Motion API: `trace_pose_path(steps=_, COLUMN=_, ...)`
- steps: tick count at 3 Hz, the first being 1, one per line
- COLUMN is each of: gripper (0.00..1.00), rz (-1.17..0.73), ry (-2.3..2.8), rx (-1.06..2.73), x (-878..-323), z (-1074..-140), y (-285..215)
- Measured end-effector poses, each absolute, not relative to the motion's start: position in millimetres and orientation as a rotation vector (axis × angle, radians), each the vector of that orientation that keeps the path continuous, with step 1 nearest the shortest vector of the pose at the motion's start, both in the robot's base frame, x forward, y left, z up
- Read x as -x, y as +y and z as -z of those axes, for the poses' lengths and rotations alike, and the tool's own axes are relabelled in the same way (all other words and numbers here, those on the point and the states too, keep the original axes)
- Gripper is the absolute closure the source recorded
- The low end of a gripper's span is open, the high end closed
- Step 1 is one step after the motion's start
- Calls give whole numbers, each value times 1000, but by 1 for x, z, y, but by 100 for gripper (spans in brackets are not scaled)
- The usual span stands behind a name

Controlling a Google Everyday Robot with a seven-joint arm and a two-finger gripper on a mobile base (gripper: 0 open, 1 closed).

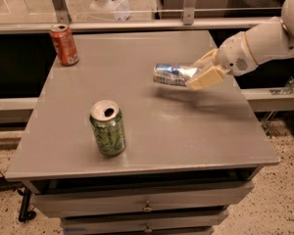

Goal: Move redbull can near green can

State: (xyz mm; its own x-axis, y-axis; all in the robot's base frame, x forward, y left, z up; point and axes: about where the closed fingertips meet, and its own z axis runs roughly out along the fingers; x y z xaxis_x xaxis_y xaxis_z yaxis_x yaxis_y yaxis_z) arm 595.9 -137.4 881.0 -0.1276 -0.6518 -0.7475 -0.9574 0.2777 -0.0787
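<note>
The redbull can (170, 75), silver and blue, is held on its side above the grey table (206, 131), right of centre. My gripper (202, 72) comes in from the right on a white arm and is shut on the can's right end. The green can (108, 128) with a silver top and drinking hole stands upright near the table's front left, well apart from the redbull can, down and to the left of it.
An orange-red can (64, 44) stands upright at the table's back left corner. The table has drawers (147, 207) under its front edge. A railing and glass run behind the table. The floor shows at the right.
</note>
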Motion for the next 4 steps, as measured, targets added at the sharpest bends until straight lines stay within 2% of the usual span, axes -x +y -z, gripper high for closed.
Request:
trace_pose_path(steps=1, gripper=100, rz=-593, ry=1842, rx=1487, x=-590, z=-878, y=-129)
trace_pose_path(steps=4, gripper=100, rz=-781, ry=1727, rx=1681, x=-499, z=-873, y=-93)
